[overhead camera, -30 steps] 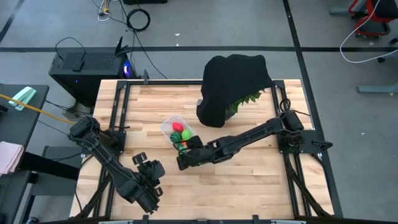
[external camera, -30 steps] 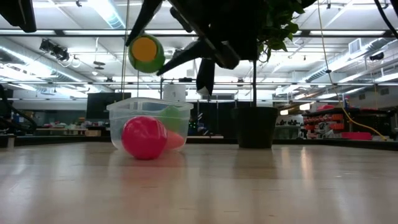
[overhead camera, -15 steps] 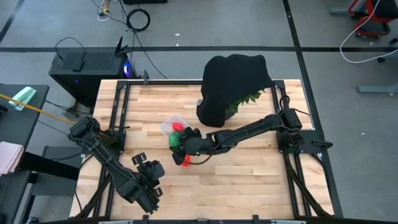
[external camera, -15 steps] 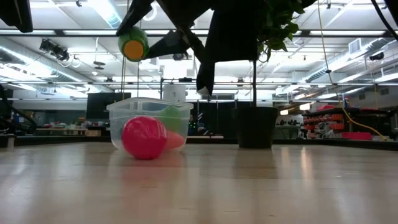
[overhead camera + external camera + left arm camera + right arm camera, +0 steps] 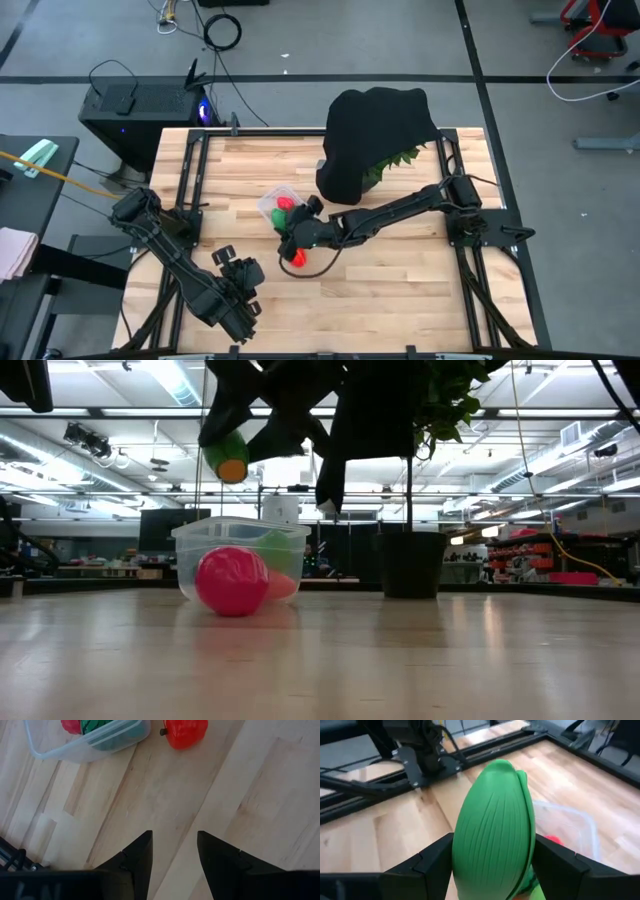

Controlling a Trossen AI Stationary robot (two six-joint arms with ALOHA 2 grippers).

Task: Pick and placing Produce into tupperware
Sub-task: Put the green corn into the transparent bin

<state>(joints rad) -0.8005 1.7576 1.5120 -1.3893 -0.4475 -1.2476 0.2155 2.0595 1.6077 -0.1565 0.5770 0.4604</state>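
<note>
Gripped between the fingers of the right gripper (image 5: 492,870) was a ribbed light-green toy vegetable with an orange end (image 5: 495,830), carried in the air above the small clear plastic tupperware box with rounded corners (image 5: 275,203). In the low view the toy (image 5: 228,457) was seen well above the box rim (image 5: 240,528). At least 2 pieces, 1 red and 1 green, were already inside the box, and a red toy pepper (image 5: 297,257) lay on the wooden table (image 5: 400,270) just beside it. The transport step was judged to be in hand. For the next move, lowering over the box opening and a release would be called for. The left gripper (image 5: 172,851) was held idle, fingers apart, empty, near the table's front-left corner.
</note>
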